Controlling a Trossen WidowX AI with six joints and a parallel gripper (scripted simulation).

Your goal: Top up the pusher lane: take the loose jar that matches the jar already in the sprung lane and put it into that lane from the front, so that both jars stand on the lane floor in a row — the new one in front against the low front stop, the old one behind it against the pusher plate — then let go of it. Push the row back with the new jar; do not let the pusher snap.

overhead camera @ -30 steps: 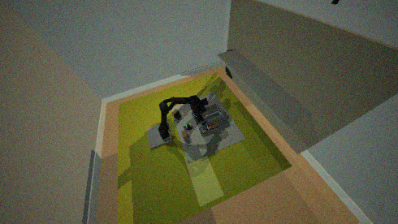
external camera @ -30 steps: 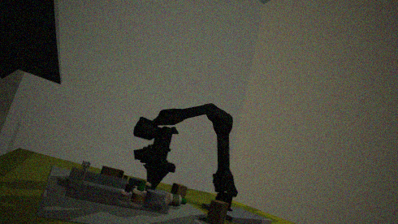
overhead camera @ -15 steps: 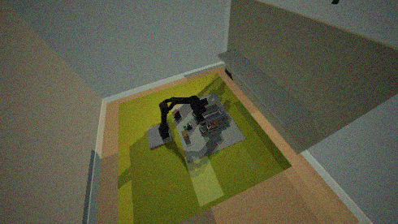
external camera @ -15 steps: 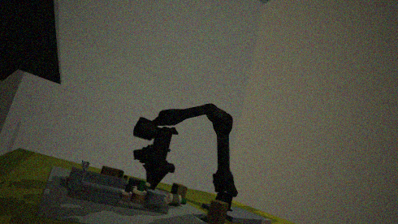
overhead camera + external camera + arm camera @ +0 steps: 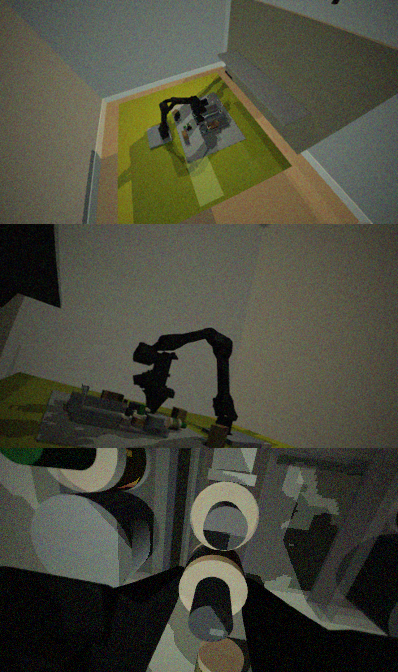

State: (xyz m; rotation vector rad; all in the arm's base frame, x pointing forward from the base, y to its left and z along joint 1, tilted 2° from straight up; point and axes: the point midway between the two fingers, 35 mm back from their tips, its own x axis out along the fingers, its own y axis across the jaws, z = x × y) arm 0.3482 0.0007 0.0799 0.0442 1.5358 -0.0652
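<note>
My gripper [image 5: 213, 579] [image 5: 153, 410] is shut on a jar with a cream shoulder [image 5: 187, 588] and a dark neck with a grey top; the black fingers stand on its left and right. Just beyond it in the wrist view stands the matching jar [image 5: 198, 510], cream-rimmed with a grey top, in line with the held one. The two look very close together; whether they touch is unclear. Behind that jar a pale piece, apparently the pusher plate [image 5: 232, 477], shows. The held jar's base, the lane floor and the front stop are hidden, so its height above the floor cannot be told.
Left in the wrist view are a wide grey rounded body [image 5: 75, 540] and a green-topped jar [image 5: 20, 454]. A brown-topped object [image 5: 221, 655] is at the bottom. Grey rack walls run alongside. The exterior view shows brown blocks [image 5: 217, 436] [image 5: 112, 396] around the rack.
</note>
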